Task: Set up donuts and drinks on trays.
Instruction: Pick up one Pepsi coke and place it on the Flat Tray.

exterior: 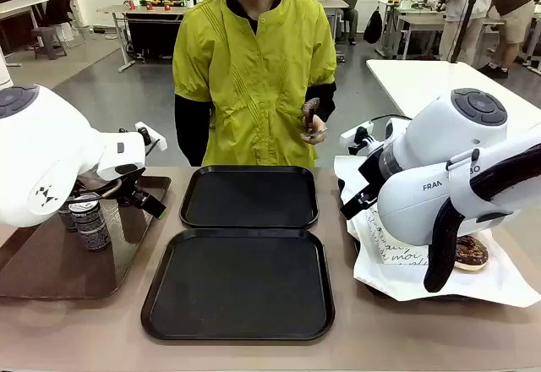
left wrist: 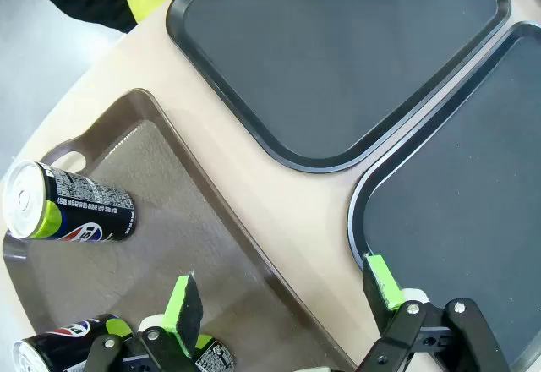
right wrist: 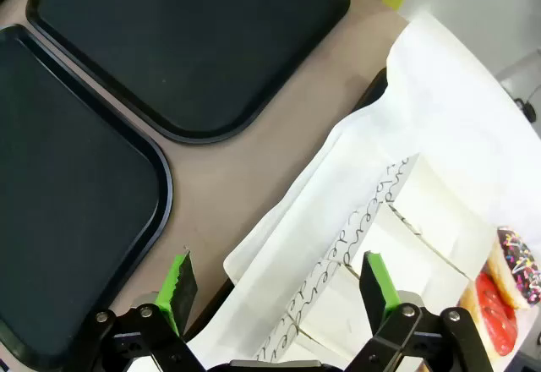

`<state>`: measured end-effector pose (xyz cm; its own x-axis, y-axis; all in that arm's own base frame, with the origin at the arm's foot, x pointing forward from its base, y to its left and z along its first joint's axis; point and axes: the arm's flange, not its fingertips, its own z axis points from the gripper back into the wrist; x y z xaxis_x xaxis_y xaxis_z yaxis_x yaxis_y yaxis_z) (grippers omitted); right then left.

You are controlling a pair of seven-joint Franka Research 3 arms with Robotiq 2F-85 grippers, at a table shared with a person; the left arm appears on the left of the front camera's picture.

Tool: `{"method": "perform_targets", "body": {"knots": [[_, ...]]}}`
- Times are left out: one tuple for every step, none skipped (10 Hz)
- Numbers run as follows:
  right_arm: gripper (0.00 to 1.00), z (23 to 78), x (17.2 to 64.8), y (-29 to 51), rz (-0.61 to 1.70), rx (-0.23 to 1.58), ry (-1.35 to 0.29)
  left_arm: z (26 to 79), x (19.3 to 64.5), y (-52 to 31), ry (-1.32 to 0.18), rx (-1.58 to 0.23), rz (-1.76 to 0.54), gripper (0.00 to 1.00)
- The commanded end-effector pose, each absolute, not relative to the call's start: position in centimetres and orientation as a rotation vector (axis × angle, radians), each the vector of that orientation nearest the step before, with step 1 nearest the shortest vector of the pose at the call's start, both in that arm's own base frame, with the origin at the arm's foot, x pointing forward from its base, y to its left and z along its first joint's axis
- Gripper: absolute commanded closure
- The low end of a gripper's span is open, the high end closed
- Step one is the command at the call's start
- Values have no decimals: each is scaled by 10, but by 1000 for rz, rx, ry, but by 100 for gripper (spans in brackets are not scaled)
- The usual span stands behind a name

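Two black trays lie one behind the other mid-table, the far tray point(exterior: 249, 196) and the near tray point(exterior: 239, 283), both bare. Dark drinks cans point(exterior: 91, 221) stand on a brown tray at the left. My left gripper point(left wrist: 283, 296) hangs open over that brown tray's point(left wrist: 161, 186) inner edge, with one can point(left wrist: 72, 211) farther off and another point(left wrist: 59, 351) beside its left finger. My right gripper point(right wrist: 277, 283) is open above the white paper's edge. A dark donut point(exterior: 471, 252) lies on the paper, and a red-glazed donut point(right wrist: 494, 321) lies past white script-printed holders point(right wrist: 338, 279).
A person in a yellow top stands at the far side, a hand point(exterior: 311, 120) holding something small and dark. A strip of bare tabletop point(left wrist: 279, 194) separates the brown tray from the black trays. The white paper point(right wrist: 439, 110) covers a tray at the right.
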<state>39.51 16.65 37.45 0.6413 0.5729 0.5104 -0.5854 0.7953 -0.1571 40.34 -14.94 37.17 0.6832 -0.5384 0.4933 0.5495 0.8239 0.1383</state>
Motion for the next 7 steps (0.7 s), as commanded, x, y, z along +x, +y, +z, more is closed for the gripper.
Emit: {"method": "perform_targets", "body": {"knots": [[0, 375, 395, 167, 660, 23, -574, 372, 403, -150, -547, -21, -610, 0], [0, 375, 395, 167, 660, 23, -574, 372, 403, -150, -547, -21, -610, 0], [0, 375, 395, 167, 660, 23, -574, 372, 403, -150, -547, -21, -610, 0], [0, 375, 395, 167, 660, 23, -574, 372, 403, -150, -547, -21, -610, 0], [0, 375, 395, 167, 660, 23, -574, 372, 403, -150, -547, -21, -610, 0], [0, 375, 395, 167, 660, 23, -574, 372, 403, -150, -547, -21, -610, 0], [0, 375, 395, 167, 660, 23, -574, 372, 403, -150, -547, -21, -610, 0]]}}
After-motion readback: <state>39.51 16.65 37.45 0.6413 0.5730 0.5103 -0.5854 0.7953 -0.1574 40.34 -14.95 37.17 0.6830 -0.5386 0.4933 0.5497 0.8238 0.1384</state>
